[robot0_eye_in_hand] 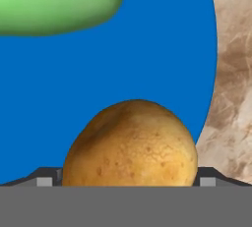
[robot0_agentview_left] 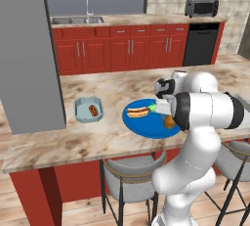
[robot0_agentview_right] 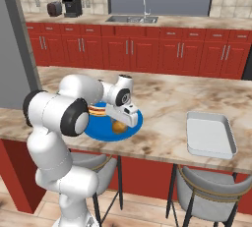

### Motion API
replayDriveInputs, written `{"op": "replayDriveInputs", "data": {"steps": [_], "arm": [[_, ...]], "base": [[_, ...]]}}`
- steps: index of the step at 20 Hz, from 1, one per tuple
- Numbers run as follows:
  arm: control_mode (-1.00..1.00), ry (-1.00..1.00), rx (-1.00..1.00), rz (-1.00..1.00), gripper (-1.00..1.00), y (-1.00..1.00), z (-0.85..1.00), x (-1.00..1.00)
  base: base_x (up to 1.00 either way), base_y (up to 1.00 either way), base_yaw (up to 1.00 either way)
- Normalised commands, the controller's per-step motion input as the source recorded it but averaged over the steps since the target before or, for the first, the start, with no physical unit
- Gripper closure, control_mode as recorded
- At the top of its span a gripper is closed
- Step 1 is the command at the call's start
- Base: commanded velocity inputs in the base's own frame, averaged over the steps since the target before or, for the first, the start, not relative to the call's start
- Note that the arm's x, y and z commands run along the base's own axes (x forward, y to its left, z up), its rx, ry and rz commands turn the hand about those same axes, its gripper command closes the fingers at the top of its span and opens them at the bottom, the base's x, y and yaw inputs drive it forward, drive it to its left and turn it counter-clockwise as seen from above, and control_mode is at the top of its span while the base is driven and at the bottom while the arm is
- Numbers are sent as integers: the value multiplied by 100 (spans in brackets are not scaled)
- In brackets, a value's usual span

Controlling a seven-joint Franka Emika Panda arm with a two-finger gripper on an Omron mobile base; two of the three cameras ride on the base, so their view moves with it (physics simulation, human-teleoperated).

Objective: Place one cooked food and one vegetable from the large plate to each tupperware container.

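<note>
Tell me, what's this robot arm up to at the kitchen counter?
It is sorting food from the large blue plate into two containers. Its open gripper sits low over a potato on the plate, not yet closed. The small container already holds a hot dog; the larger tray holds nothing.

A marble counter (robot0_agentview_left: 97,137) is seen in the foreground with grey stools (robot0_agentview_left: 129,178) tucked beneath, while red cabinets (robot0_agentview_left: 127,49), a sink (robot0_agentview_left: 78,20), a toaster oven (robot0_agentview_left: 201,7) and a black dishwasher (robot0_agentview_left: 200,44) are ranged along the far wall.

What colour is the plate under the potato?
Bright blue plate, clearest in the hand view.
</note>
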Motion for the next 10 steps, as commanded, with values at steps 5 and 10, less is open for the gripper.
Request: {"op": "replayDriveInputs", "data": {"steps": [5,10], "arm": [[-100,0,0,0,100,0,0,0],[-100,0,-2,0,100,3,15,0]], "base": [[0,0,0],[0,0,0]]}}
